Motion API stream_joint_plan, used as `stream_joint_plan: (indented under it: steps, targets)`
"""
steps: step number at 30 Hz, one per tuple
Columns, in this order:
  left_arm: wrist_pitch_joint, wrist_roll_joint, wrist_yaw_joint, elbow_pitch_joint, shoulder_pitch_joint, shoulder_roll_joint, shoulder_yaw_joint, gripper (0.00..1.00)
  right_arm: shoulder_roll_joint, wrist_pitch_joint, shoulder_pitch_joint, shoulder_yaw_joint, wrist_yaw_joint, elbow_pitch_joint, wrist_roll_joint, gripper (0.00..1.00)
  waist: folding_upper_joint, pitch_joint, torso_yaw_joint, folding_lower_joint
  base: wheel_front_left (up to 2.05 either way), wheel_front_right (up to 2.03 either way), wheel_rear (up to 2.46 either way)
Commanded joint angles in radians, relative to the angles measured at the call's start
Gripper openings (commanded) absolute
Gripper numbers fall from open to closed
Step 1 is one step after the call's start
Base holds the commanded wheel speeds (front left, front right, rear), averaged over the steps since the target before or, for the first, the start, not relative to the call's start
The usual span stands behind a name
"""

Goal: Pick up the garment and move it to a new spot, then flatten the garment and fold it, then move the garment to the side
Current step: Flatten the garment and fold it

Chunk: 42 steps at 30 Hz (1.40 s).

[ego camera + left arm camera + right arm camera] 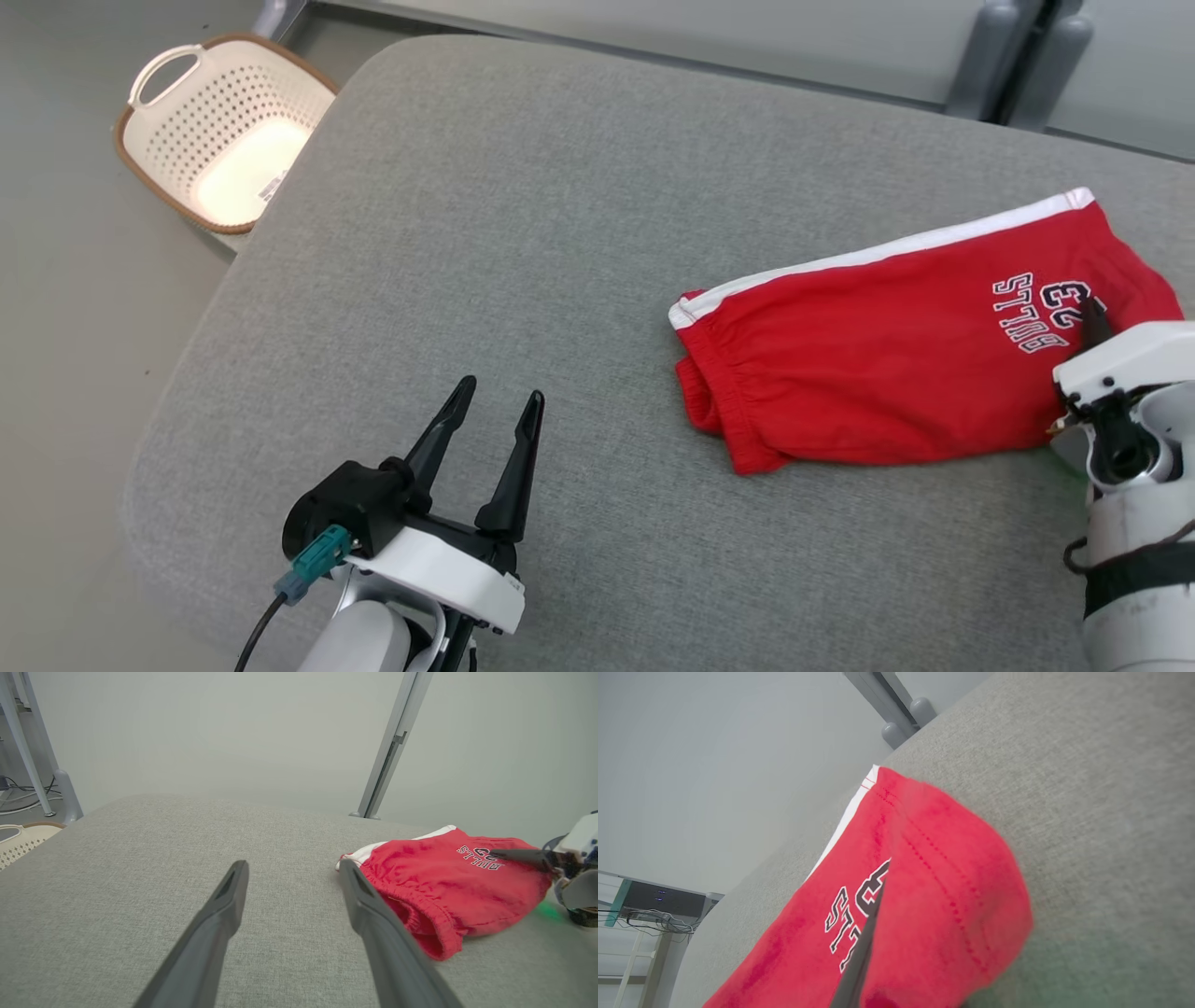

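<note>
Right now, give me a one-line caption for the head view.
The right claw shut on the printed end of the red shorts; left claw open over the grey cushion, white basket alongside.

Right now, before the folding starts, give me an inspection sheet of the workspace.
Surface: grey cushion, flat, fabric-covered.
Job's things: red shorts lying on the right side, white stripe along the far edge.
Clutter: nothing seen.
Grippers: left gripper open over bare cushion, apart from the shorts; right gripper shut on the shorts' right end.
Cables: black cable with teal plug at the left wrist.
Surroundings: white basket beside the cushion's far left corner; grey posts behind.
</note>
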Motion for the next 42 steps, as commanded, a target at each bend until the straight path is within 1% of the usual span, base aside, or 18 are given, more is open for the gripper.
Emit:
stream_joint_plan:
  steps: [1,5,8,9,11,14,17,21,24,29,33,36,42]
  targets:
    - [0.000,0.010,-0.001,0.005,0.011,0.003,0.005,1.00,-0.004,-0.028,0.037,0.010,-0.001,-0.004,0.023,0.00,0.0000,-0.029,-0.034,0.0000,0.00,0.00,0.00]
    - [0.000,0.028,-0.004,0.009,0.020,0.004,0.016,1.00,-0.003,-0.072,0.087,0.033,-0.001,-0.028,0.069,0.00,0.0000,-0.061,-0.082,0.0000,0.00,0.00,0.00]
    - [0.000,0.039,-0.007,0.009,0.031,0.004,0.022,1.00,-0.004,-0.117,0.139,0.005,-0.001,-0.056,0.074,0.00,0.0000,-0.080,-0.116,0.0000,0.00,0.00,0.00]
    - [0.000,0.039,-0.007,0.009,0.031,0.004,0.022,1.00,-0.004,-0.117,0.139,0.005,-0.001,-0.056,0.074,0.00,0.0000,-0.080,-0.116,0.0000,0.00,0.00,0.00]
    - [0.000,0.045,-0.008,0.009,0.039,0.004,0.027,1.00,-0.002,-0.144,0.171,-0.016,0.000,-0.072,0.060,0.00,0.0000,-0.092,-0.137,0.0000,0.00,0.00,0.00]
    - [0.000,0.045,-0.007,0.013,0.040,0.004,0.036,1.00,-0.002,-0.165,0.207,-0.038,0.000,-0.080,0.074,0.00,0.0000,-0.103,-0.164,0.0000,0.00,0.00,0.00]
    - [0.001,0.057,-0.009,0.015,0.045,0.004,0.045,1.00,-0.003,-0.182,0.239,-0.008,0.000,-0.066,0.098,0.00,0.0000,-0.105,-0.192,0.0000,0.00,0.00,0.00]
    - [0.000,0.061,-0.011,0.018,0.041,0.004,0.045,1.00,-0.002,-0.206,0.235,0.015,0.000,-0.048,0.112,0.00,0.0000,-0.106,-0.200,0.0000,0.00,0.00,0.00]
    - [0.000,0.061,-0.013,0.022,0.034,0.004,0.045,1.00,-0.002,-0.234,0.217,0.065,0.000,-0.041,0.126,0.00,0.0000,-0.111,-0.201,0.0000,0.00,0.00,0.00]
    - [0.000,0.067,-0.016,0.032,0.041,0.004,0.050,1.00,-0.002,-0.276,0.207,0.206,0.000,-0.058,0.189,0.00,0.0000,-0.131,-0.192,0.0000,0.00,0.00,0.00]
    - [0.000,0.065,-0.016,0.037,0.060,0.004,0.058,1.00,-0.002,-0.301,0.236,0.365,0.000,-0.117,0.250,0.00,0.0000,-0.150,-0.185,0.0000,0.00,0.00,0.00]
    - [0.000,0.053,-0.017,0.038,0.065,0.004,0.065,1.00,-0.002,-0.305,0.256,0.465,0.000,-0.162,0.311,0.00,0.0000,-0.162,-0.178,0.0000,0.00,0.00,0.00]
    - [0.000,0.038,-0.018,0.034,0.075,0.004,0.054,1.00,-0.002,-0.305,0.291,0.621,0.000,-0.232,0.389,0.00,0.0000,-0.175,-0.155,0.0000,0.00,0.00,0.00]
